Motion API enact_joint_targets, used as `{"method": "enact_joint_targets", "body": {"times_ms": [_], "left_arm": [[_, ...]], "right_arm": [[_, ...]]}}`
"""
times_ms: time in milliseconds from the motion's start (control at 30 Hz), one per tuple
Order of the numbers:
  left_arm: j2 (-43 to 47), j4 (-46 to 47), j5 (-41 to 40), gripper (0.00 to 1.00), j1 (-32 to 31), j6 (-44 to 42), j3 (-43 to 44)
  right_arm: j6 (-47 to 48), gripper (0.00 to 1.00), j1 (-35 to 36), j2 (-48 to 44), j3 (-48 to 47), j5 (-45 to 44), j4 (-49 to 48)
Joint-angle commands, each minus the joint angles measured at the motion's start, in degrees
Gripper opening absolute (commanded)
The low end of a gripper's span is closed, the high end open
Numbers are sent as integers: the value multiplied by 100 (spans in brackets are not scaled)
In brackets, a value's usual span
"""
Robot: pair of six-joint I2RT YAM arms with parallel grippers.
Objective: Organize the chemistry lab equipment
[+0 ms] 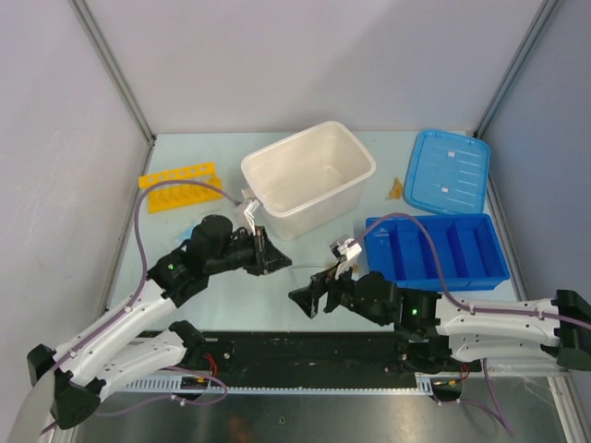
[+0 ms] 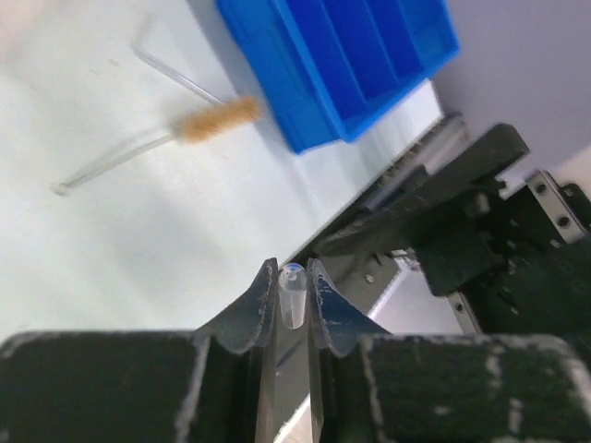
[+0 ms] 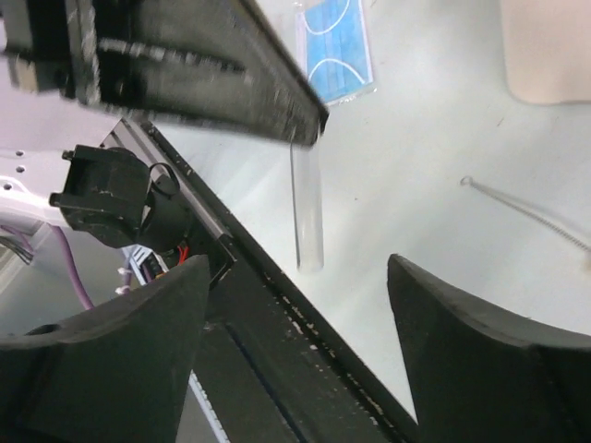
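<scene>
My left gripper [image 2: 292, 269] is shut on a short clear tube [image 2: 292, 300] and holds it above the table, left of centre in the top view [image 1: 275, 260]. My right gripper [image 3: 297, 268] is open and empty, close to the left one [image 1: 302, 298]. Just beyond its jaws is the clear tube [image 3: 307, 212] my left gripper holds. The wire brush with tan bristles [image 2: 219, 120] lies on the table beside a long clear tube [image 2: 111, 162]. A pale blue square piece [image 3: 337, 46] lies further off. The yellow rack [image 1: 177, 187] stands at the back left. A tiny amber piece [image 1: 395, 189] lies at the back.
The big white tub [image 1: 309, 178] stands at the back centre, a blue lid [image 1: 448, 171] at the back right. The blue divided tray [image 1: 434, 249] is at the right, near the brush. The black front rail [image 1: 305, 355] runs under both grippers.
</scene>
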State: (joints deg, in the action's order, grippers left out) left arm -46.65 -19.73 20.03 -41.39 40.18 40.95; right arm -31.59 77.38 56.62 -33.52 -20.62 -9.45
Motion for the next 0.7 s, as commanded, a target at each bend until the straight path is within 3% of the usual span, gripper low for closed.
{"method": "enact_joint_targets", "body": {"times_ms": [0, 67, 200, 267, 433, 667], "left_arm": [[-270, -838, -1450, 12, 52, -932, 1122], [-433, -1103, -2357, 13, 105, -1315, 1595], [-777, -1240, -4310, 15, 363, -1991, 2369], [-1017, -1151, -4916, 14, 712, -2235, 2671], [-1594, -504, -4784, 14, 2087, -2589, 3133], [-2413, 857, -4463, 14, 3487, -2746, 3045]], "right_arm": [[-53, 91, 51, -431, 21, -233, 140], [-69, 97, 78, -645, 27, -300, 285], [-48, 99, 122, -1173, 95, -475, 511], [-29, 99, 133, -1486, 125, -594, 657], [92, 99, 128, -2112, 135, -832, 1103], [183, 99, 113, -2609, 135, -988, 1437]]}}
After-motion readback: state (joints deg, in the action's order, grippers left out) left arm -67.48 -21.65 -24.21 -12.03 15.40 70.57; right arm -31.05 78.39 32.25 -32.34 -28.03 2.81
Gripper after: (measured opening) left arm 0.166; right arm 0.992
